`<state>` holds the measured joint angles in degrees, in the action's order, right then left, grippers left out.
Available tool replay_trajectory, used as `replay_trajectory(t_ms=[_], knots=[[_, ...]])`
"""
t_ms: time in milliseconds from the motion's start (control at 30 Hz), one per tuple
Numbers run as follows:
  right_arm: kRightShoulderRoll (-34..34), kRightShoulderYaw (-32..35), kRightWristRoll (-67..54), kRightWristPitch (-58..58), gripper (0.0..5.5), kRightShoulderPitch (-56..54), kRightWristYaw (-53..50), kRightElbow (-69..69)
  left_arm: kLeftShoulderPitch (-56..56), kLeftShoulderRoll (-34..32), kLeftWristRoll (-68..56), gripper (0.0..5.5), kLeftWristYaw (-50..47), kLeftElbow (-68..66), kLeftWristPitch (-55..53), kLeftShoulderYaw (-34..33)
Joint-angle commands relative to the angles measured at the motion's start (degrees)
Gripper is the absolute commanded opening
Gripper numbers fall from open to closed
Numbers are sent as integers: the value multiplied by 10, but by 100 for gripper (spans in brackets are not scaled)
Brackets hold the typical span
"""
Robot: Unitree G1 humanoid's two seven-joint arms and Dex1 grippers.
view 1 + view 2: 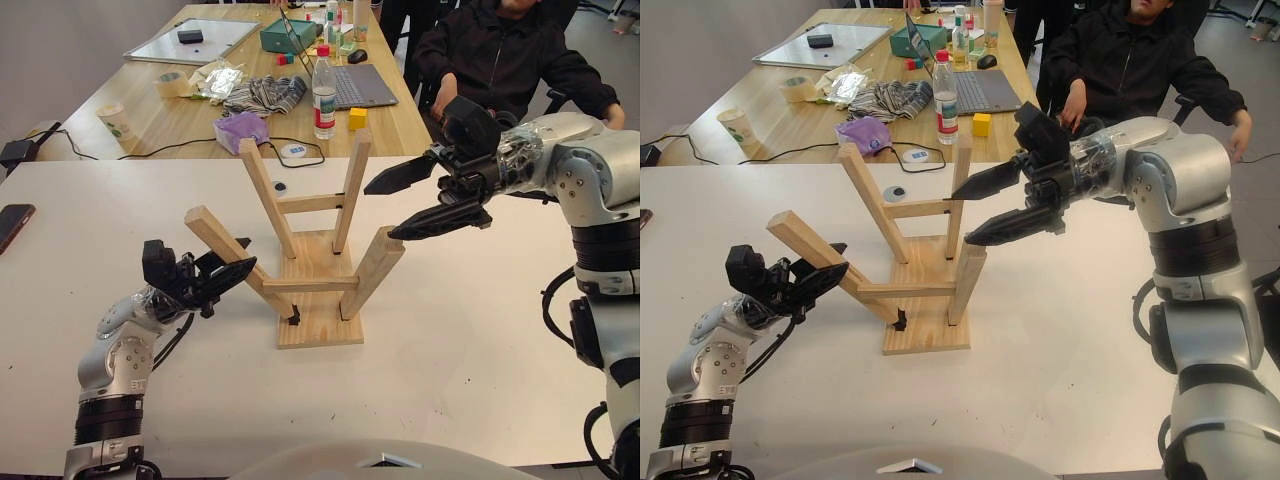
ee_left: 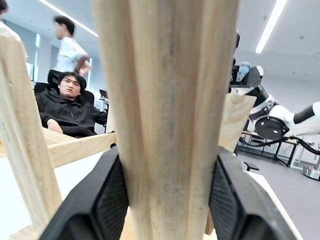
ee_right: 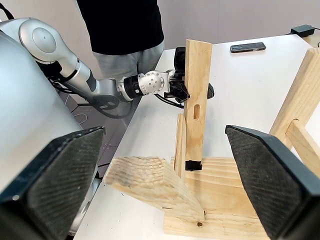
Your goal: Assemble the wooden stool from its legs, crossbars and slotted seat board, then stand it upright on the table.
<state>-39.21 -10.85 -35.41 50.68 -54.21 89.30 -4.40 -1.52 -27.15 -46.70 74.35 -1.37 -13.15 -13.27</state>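
Observation:
The wooden stool lies upside down on the white table, its slotted seat board point(image 1: 320, 328) flat and four legs pointing up. Two far legs point(image 1: 265, 195) are joined by a crossbar point(image 1: 310, 203). A second crossbar point(image 1: 310, 284) links the near legs. The near-left leg point(image 1: 222, 243) leans outward to the left, and my left gripper point(image 1: 215, 275) is shut on it; its pads point(image 2: 107, 200) press both sides of the wood point(image 2: 165, 115). My right gripper point(image 1: 380, 212) hangs open just above the top of the near-right leg point(image 1: 372, 270), touching nothing.
A small black disc point(image 1: 280, 186) and a white puck on a cable point(image 1: 293, 151) lie behind the stool. A phone point(image 1: 12, 225) rests at the table's left edge. The wooden table behind carries a bottle point(image 1: 323, 95), a laptop point(image 1: 355, 85) and clutter; a person sits there.

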Motion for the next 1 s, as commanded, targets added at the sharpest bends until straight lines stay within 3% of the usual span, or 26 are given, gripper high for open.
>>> replay_trajectory(t_ms=[33, 333, 1000], knots=[[-9, -9, 17, -8, 444, 25, -27, 33, -5, -29, 53, 204, 17, -6, 11, 27], [-6, -24, 37, -14, 444, 58, -71, 55, -20, -68, 91, 204, 39, -7, 43, 60], [-49, -86, 72, -13, 145, 58, -62, 5, 37, -58, 103, 204, 28, -56, 137, 52]])
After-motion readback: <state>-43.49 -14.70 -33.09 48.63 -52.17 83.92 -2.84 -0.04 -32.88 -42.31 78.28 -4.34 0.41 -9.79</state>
